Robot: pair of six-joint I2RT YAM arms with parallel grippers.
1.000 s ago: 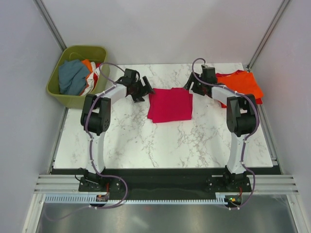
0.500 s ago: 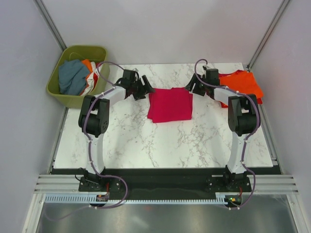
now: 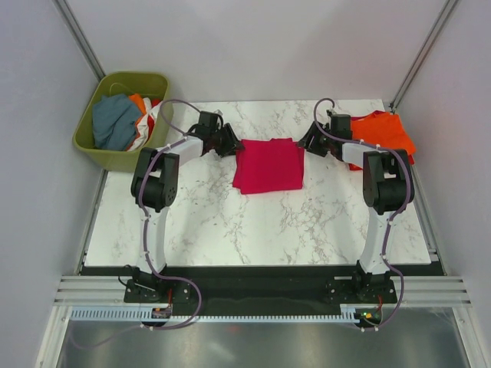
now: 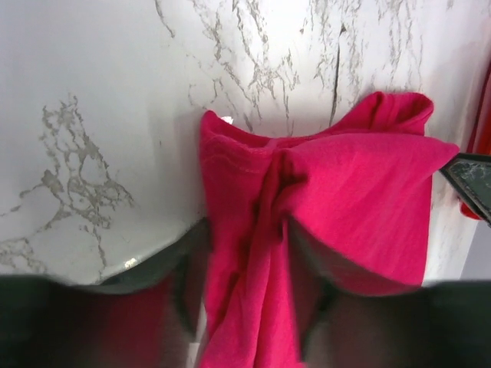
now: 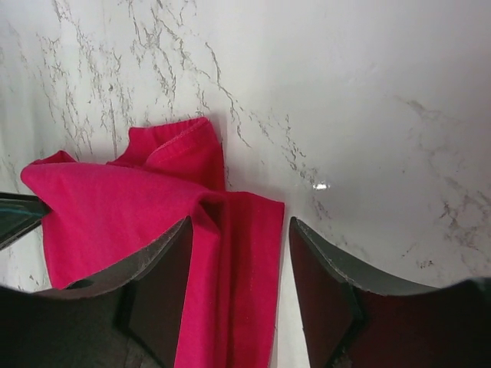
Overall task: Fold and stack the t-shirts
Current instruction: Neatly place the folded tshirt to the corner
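Lying as a folded rectangle on the marble tabletop [image 3: 230, 222], the magenta-pink t-shirt [image 3: 268, 165] is sitting between the two arms, a little toward the far side. The left claw [image 3: 230, 142] is reaching in at the shirt's far left corner. In its wrist view the cloth is bunching into a puckered ridge between the two fingers, so it is clamping on the fabric. The right claw [image 3: 308, 142] is meeting the far right corner. Its fingers are straddling a flatter strip of the same cloth, and I cannot tell whether they are squeezing it. The orange t-shirt [image 3: 387, 130] is lying at the tabletop's far right corner, behind the right arm, with a red edge showing under it. The olive-green basket [image 3: 96, 147] is standing off the far left corner, holding more clothes.
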